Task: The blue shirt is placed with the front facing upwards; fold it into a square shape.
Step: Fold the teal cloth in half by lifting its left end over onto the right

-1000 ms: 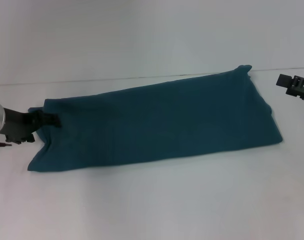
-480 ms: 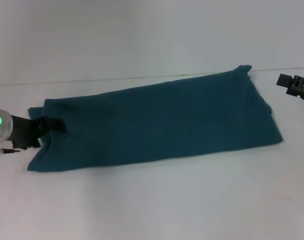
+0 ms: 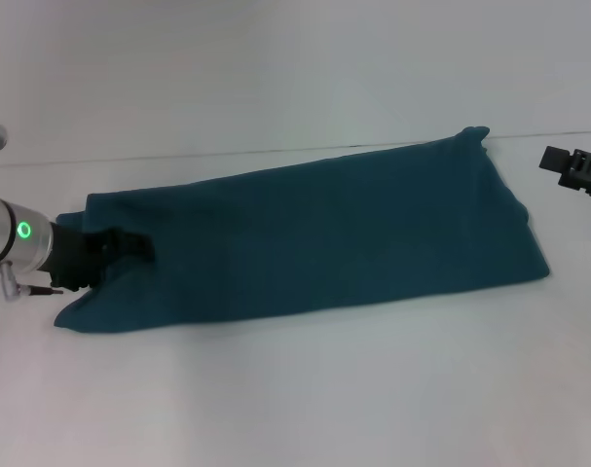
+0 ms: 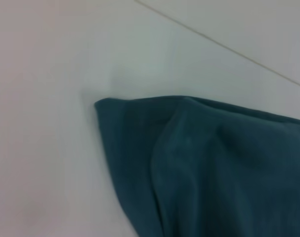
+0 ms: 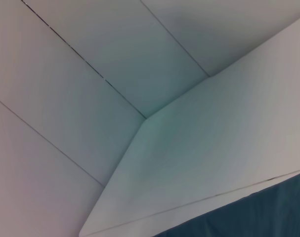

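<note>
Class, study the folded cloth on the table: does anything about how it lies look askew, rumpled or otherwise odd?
Mostly tidy. The blue shirt lies as a long band, skewed across the table, with its left end rumpled where the left pincer rests on it. The right pincer hangs apart.

Head view looking down, left wrist view close, right wrist view mostly on white panels, all sharing blue shirt (image 3: 314,238)

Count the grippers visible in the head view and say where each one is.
2. The left gripper sits over the left end of the blue shirt; the right gripper hangs beyond the shirt's right end, off the cloth.
</note>
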### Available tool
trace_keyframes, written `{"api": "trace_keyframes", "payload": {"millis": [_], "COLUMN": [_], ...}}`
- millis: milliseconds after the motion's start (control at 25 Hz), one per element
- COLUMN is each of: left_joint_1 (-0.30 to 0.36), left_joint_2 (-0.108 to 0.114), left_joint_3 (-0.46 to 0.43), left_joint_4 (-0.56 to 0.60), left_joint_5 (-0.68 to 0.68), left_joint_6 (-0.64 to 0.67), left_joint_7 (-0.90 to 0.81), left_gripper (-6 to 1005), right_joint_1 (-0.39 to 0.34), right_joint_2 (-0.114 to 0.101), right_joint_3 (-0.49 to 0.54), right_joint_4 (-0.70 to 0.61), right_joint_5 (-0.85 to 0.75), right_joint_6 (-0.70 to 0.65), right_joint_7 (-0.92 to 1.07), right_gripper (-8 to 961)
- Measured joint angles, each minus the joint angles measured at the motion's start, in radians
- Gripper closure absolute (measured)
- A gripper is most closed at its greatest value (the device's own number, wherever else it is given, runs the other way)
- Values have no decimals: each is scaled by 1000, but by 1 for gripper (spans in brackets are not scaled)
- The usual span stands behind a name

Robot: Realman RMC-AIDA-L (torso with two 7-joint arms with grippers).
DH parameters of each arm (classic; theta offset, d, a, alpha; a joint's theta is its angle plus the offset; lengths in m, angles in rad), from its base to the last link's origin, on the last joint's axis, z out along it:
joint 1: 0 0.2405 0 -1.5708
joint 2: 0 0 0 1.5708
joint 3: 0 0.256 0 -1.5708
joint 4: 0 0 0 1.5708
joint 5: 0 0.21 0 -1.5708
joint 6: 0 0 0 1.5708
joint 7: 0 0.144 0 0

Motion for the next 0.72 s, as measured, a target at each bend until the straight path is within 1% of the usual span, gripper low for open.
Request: {"api": "trace_keyframes", "payload": {"millis": [200, 240, 440, 640, 720], "left_joint_1": [-14, -23, -37, -37, -37], "left_joint_2": [1, 6, 14, 14, 14], "left_joint_3": [-4, 3, 26, 27, 27], "left_joint_4": [0, -7, -17, -16, -18], "left_joint_5": [-13, -13, -2, -2, -2], "left_joint_6": [-3, -2, 2, 3, 2], "left_joint_7": [8, 11, 24, 24, 25], "left_gripper": [113, 113, 113, 215, 290], "right_joint_1": [-5, -6, -6, -4, -4], "right_joint_2": [0, 0, -1, -2, -2], "right_joint_3": [0, 0, 3, 4, 5], "right_joint_4": [0, 0, 0, 1, 1], "right_joint_5": [0, 0, 0, 0, 0], "right_joint_6": [0, 0, 0, 0, 0], "right_joint_7": [0, 0, 0, 1, 2], "right_gripper": [38, 38, 38, 38, 38]}}
